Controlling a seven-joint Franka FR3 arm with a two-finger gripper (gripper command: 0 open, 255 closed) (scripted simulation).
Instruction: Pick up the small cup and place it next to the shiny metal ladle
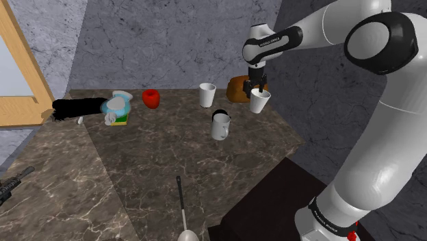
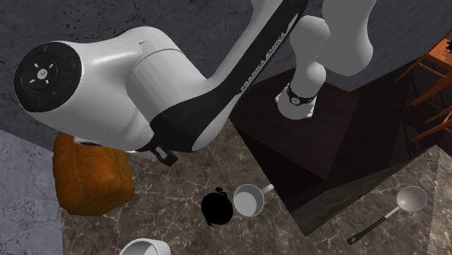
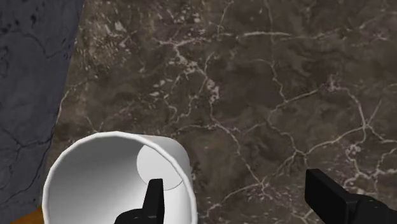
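We see small cup (image 1: 260, 102) right of centre in shoulder view, well apart from ladle (image 1: 185, 218) at bottom edge. Black gripper (image 1: 259, 90) spread wide astride cup wall, clasping nothing. We judge cup light, rigid, slick: pinch wall near rim.

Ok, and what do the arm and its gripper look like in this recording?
The arm is glossy white, with rounded links and dark joints. A black band along one link carries white FRANKA EMIKA lettering, and a dark round cap with small markings closes one joint. The gripper is all black, with two flat, blocky fingers.
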